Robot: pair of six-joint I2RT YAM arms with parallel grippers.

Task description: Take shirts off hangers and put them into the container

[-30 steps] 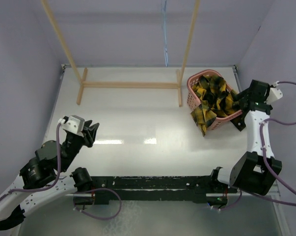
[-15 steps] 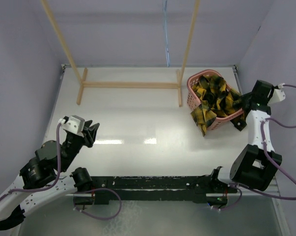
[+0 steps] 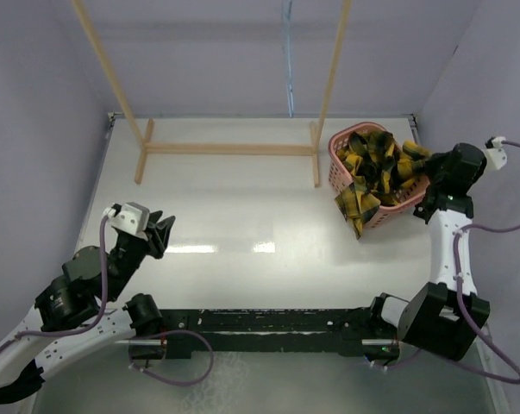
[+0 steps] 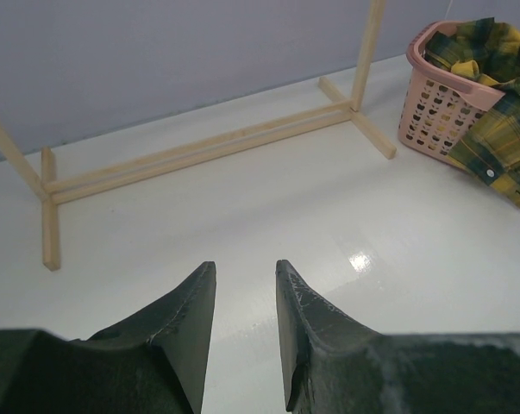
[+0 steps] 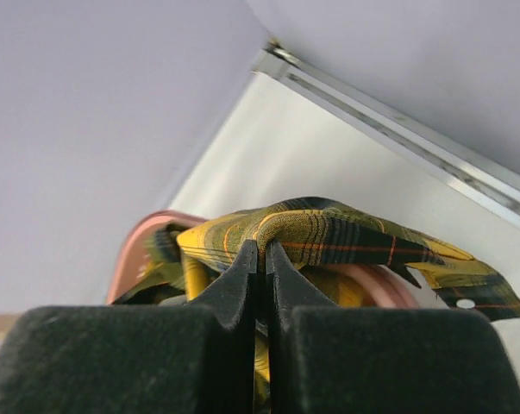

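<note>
At the basket, 2 o'clock on the table: the pink basket [image 3: 332, 168] holds most of the plaid shirt [image 3: 376, 172]; one part spills over the rim on its 7 o'clock side and hangs down to the table [image 3: 242, 207].
Right gripper: the right gripper [image 5: 261, 259] has its jaws together, pinching a raised fold of the shirt at the basket's 3 o'clock edge.
Left gripper: the left gripper [image 4: 242, 289] sits at 8 o'clock, jaws apart with nothing between them, well apart from the cloth.
Hanger: the blue wire hanger [image 3: 287, 52] hangs bare from the wooden rack [image 3: 229, 148] at 12 o'clock.
Step in hand: probably gathering the loose cloth so that all of it ends up inside.
How to do it well: lift the pinched fold only a little, carry it toward the basket's middle and let go there. Then deal with the part hanging at 7 o'clock.
Risk: the basket looks light, so a sideways tug on the cloth could drag or tip it.
Writing: no brand, label or lettering can be read; only a small pale button shows on the hanging part.
</note>
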